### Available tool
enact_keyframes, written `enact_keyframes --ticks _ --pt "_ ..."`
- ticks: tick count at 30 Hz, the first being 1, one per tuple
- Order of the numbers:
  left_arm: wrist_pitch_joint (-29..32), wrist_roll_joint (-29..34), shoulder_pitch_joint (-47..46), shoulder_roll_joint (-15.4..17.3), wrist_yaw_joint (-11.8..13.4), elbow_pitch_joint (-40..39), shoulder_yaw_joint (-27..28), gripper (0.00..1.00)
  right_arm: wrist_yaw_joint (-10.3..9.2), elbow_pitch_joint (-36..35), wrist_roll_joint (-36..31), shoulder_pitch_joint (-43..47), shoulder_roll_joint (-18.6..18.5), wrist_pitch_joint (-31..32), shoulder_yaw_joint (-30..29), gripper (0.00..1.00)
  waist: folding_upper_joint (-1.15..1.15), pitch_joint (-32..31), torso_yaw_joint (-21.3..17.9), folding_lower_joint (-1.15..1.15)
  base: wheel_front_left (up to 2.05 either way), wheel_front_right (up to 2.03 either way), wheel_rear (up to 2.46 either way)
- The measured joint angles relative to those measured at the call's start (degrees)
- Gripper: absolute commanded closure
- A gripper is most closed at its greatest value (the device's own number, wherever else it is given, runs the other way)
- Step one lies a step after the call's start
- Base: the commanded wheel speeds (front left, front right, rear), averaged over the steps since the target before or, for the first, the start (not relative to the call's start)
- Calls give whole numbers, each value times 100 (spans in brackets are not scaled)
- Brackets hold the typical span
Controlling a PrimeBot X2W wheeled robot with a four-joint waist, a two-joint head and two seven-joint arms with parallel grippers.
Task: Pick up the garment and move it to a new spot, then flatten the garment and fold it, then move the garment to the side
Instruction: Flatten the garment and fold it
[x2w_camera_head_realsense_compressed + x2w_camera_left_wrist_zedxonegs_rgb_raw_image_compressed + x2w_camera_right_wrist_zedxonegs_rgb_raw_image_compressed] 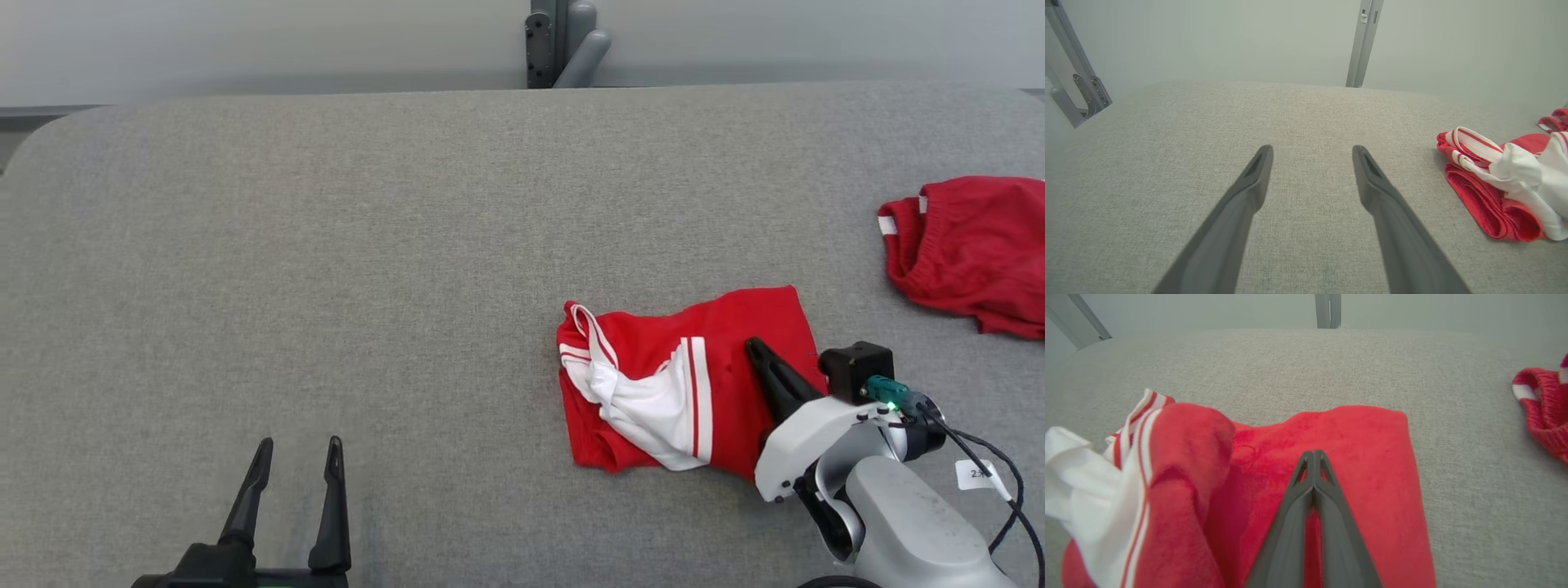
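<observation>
A folded red garment [645,339] with white panels and stripes lies on the grey table right of centre. It also appears at the right in the left wrist view [1490,208] and across the right wrist view [1372,457]. My right gripper [753,347] rests on the garment's right part. Its fingers are pressed together [1314,454], and red cloth shows in the slit between them. My left gripper [298,445] stands open at the lower left over bare table [1312,151], well away from the garment.
A second red garment [971,245] with a white-trimmed band lies bunched at the table's right edge [1543,404]. The grey cloth-covered table [408,245] stretches wide to the left and back. A grey post [563,41] stands behind the far edge.
</observation>
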Motion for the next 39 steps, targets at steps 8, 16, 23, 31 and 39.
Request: enact_keyframes --ticks 8,16,23,31,39 --pt "0 -46 37 0 53 -11 26 0 0 -361 134 149 -92 -10 610 100 0 -26 292 0 0 0 0" --pt "0 -102 72 0 93 -51 14 0 0 -746 245 405 103 -10 1577 100 0 -157 409 0 0 0 0" --pt "0 -143 157 0 125 -60 53 0 0 -791 489 367 203 -10 2141 100 0 -270 366 0 0 0 0" --pt "0 -238 279 -1 241 -169 204 0 0 -1613 266 612 31 -19 1236 63 0 -446 213 0 0 0 0" --pt "0 -192 380 0 258 -255 366 0 0 -2646 -945 1863 -57 -23 -719 0 0 -570 -73 0 0 0 0"
